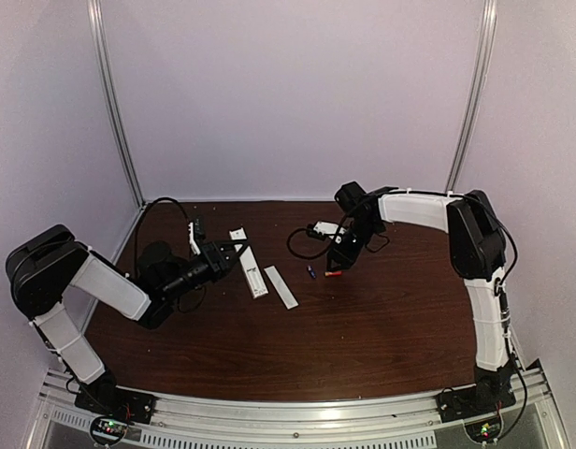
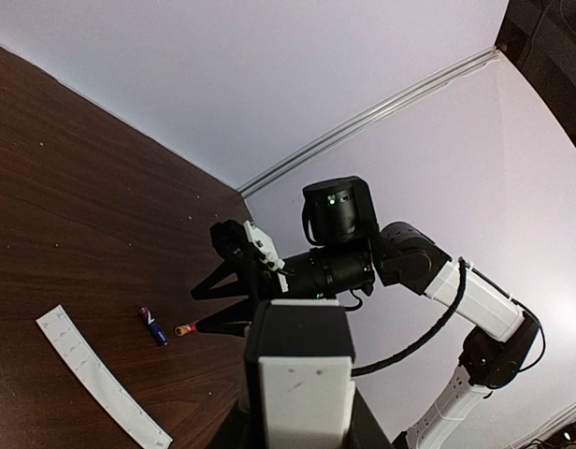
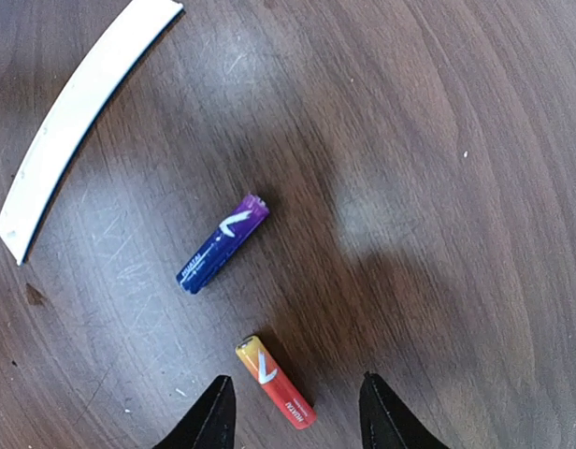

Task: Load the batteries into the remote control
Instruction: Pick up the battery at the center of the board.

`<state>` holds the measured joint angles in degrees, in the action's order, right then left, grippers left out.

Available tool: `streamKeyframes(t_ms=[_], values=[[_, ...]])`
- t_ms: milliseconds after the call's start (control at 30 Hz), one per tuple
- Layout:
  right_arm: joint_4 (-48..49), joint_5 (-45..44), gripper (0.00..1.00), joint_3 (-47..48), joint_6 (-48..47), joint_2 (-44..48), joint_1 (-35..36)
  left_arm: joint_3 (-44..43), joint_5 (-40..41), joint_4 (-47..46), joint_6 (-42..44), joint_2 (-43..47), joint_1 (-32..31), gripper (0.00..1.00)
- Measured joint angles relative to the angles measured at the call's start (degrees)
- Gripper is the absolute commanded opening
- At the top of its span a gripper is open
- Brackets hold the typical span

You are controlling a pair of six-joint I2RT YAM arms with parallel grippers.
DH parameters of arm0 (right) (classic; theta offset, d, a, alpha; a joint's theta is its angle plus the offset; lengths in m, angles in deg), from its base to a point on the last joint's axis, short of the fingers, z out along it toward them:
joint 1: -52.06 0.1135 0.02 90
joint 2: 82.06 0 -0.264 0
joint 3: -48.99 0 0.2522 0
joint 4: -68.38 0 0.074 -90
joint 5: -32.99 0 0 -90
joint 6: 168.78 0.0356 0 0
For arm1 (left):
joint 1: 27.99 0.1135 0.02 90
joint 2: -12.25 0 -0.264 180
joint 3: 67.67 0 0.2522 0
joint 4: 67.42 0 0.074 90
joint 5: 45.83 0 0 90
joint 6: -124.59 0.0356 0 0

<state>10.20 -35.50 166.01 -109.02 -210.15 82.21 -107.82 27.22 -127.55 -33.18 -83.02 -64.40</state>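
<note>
Keeps the right gripper [image 3: 293,413] released, low, fingertips spread either side of the red-orange battery [image 3: 276,382]. Finds the blue-purple battery [image 3: 223,243] just beside it, both flat near the middle of the table [image 1: 381,327], toward the far edge, with the cover strip [image 3: 73,122] near. Seems to clamp the remote control [image 1: 254,268] in the left gripper [image 1: 237,249], left of centre. Expect light, stiff, smooth cylinders, likely to roll; pinch squarely across the barrel's middle.

Dim light, soft glare, fisheye edges

The cover strip [image 1: 280,287] lies between remote [image 1: 255,269] and batteries [image 3: 223,243].
</note>
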Motion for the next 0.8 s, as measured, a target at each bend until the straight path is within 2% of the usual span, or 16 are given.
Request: streamKeyframes(t_ms=[200, 400, 800], values=[[0.1, 0.6, 0.47, -3.1, -0.6, 0.7, -0.9, -1.3, -1.1, 0.0, -0.1, -0.2, 0.0, 0.00], [0.2, 0.5, 0.42, -3.5, -1.4, 0.7, -1.3, -1.3, -1.8, 0.3, -0.1, -0.3, 0.0, 0.00], [2.2, 0.5, 0.39, -7.1, -3.6, 1.6, -0.9, -1.3, -1.9, 0.6, -0.9, -0.3, 0.0, 0.00]])
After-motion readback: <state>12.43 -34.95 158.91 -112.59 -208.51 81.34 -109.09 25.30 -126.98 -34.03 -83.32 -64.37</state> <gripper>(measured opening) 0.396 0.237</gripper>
